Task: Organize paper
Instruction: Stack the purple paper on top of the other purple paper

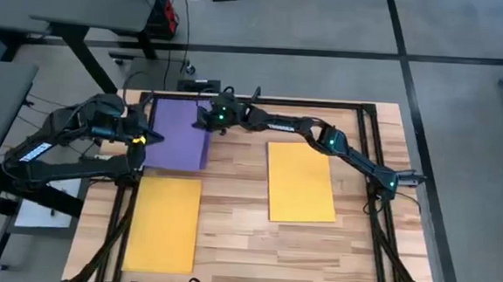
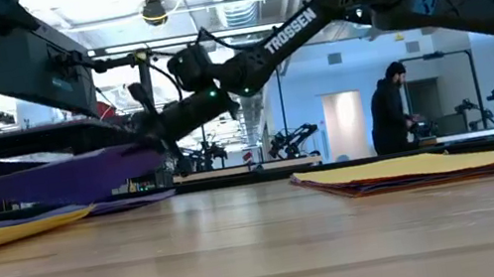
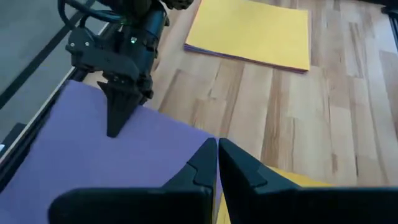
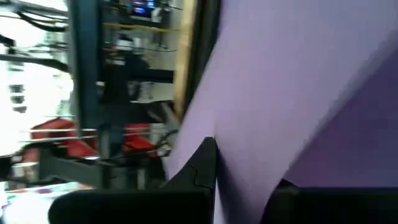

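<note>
Purple sheet (image 1: 178, 133) sits at the table's far-left corner, lifted off the wood, long axis running near-to-far, held tilted by the right arm. Left gripper (image 1: 151, 137) hovers above its left edge, fingers pressed together, empty; right gripper (image 1: 207, 118) clamps its far-right edge. Yellow-topped stacks lie near-left (image 1: 164, 223) and centre-right (image 1: 301, 182), long axes near-to-far; right arm (image 2: 289, 29) reads "TROSSEN".
</note>
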